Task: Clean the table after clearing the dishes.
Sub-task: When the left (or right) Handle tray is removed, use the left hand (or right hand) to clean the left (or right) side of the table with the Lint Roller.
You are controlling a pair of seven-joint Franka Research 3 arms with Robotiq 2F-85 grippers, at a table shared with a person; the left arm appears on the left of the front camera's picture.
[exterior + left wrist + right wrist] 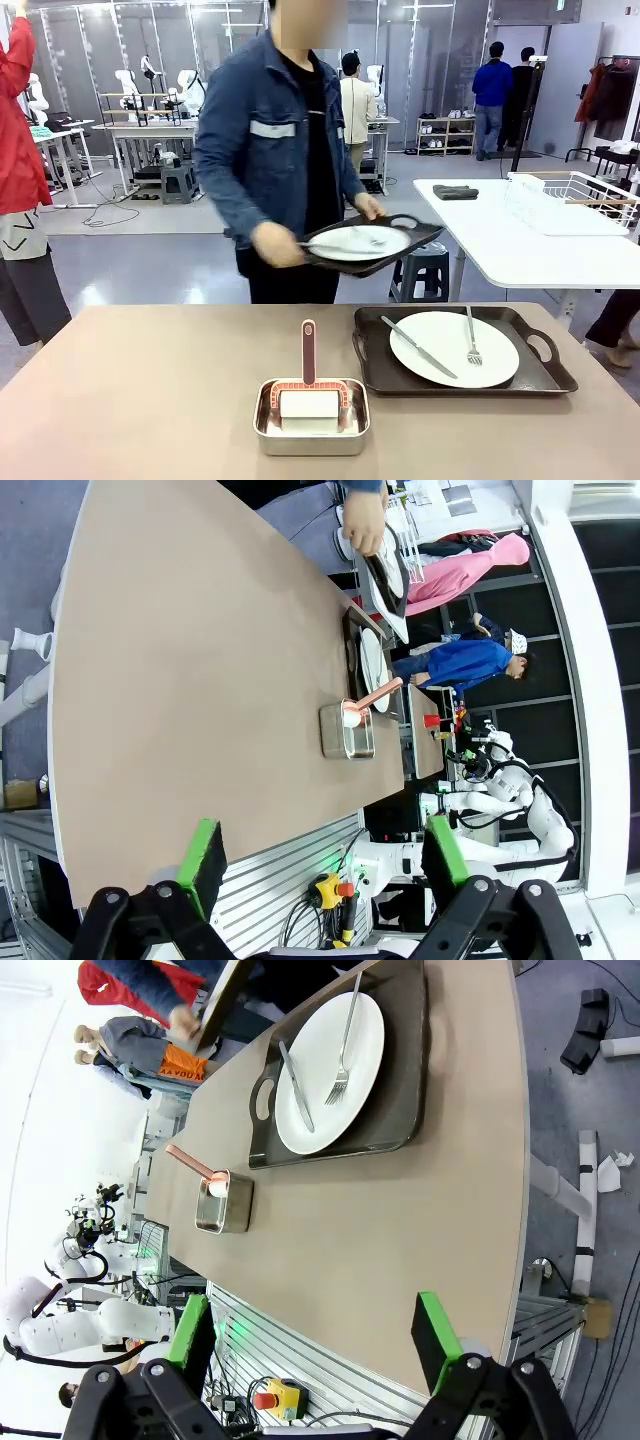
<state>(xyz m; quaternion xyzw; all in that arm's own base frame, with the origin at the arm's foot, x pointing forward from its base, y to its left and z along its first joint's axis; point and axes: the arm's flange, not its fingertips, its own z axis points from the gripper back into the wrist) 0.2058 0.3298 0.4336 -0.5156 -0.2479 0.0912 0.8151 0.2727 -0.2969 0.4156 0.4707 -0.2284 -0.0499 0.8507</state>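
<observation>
Busy lab hall, beige table [150, 400] up front: one dish tray [540, 385] sits right, the person [270, 140] holds the other tray [405, 238] beyond its far edge. Left gripper [325, 855], right gripper [312, 1332] gape empty.

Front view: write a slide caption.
A person holds one plated tray beyond the table; a second tray and a steel pan with a scrubber sit on it.

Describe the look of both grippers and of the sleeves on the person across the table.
The left gripper and right gripper match: black jointed fingers with round bolts, each tipped by a bright green pad. The person wears a dark blue denim jacket whose long sleeves reach the wrists.
</observation>
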